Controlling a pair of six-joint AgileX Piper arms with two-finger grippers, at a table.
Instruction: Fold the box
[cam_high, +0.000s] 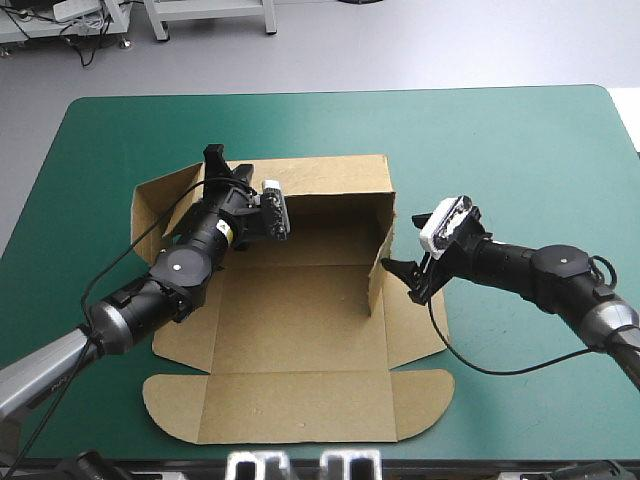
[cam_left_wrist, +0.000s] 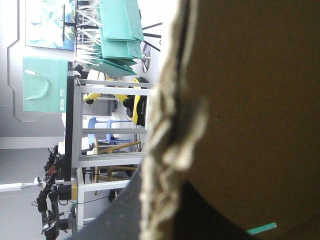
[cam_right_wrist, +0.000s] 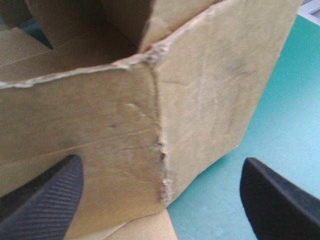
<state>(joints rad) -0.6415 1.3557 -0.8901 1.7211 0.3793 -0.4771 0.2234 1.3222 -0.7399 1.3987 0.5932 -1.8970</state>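
Observation:
The brown box (cam_high: 300, 340) lies part-formed on the teal-green cover, its back wall and right wall (cam_high: 380, 250) raised and its lid (cam_high: 300, 405) flat toward the near edge. My left gripper (cam_high: 215, 162) is at the back left corner, shut on the top edge of the board. In the left wrist view that ragged board edge (cam_left_wrist: 170, 125) runs between the fingers (cam_left_wrist: 120, 212). My right gripper (cam_high: 405, 275) stands open just outside the right wall, and in its own view the fingers (cam_right_wrist: 50, 195) sit wide apart, facing the wall's outer corner (cam_right_wrist: 160, 145).
A left side flap (cam_high: 150, 205) of the box leans outward beyond my left gripper. Bare teal-green cover (cam_high: 500, 140) stretches to the right and behind the box. The right arm's cable loops above the table near the box's right flap (cam_high: 420, 340).

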